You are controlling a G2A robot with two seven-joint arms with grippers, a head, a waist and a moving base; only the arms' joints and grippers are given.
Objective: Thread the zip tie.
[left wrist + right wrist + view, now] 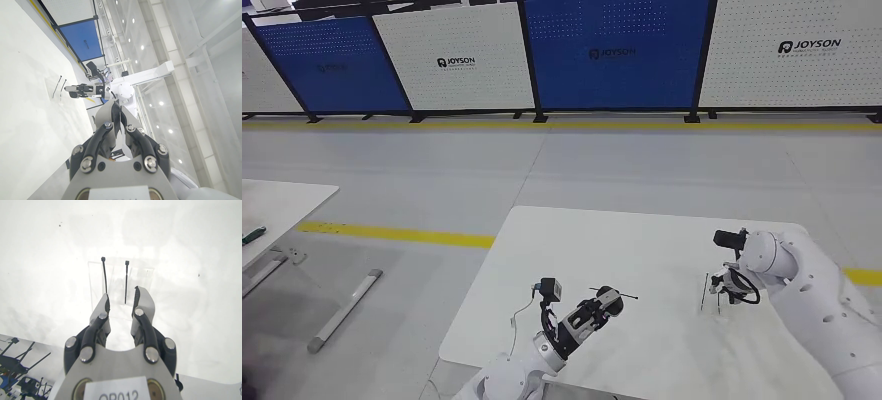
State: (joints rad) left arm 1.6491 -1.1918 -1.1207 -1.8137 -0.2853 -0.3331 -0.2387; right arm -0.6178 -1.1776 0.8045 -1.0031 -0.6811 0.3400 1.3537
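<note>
Zip tie (120,118), thin and black, is pinched edge-on between the closed pads of the left gripper (118,108), which is held above the near part of the white table (642,240). From above, the strip sticks out past the fingers toward the right arm. Two more ties lie side by side, well apart from the held one, on a clear plastic sheet (149,275) toward the table's right side. Each has its square head at the end away from the right gripper (122,298). That gripper hovers at the sheet's near edge, its jaws spread about halfway and holding nothing. The first loose tie (104,275) runs back behind one fingertip (106,302). The second loose tie (126,281) points its tail at the gap between the fingers without touching them.
</note>
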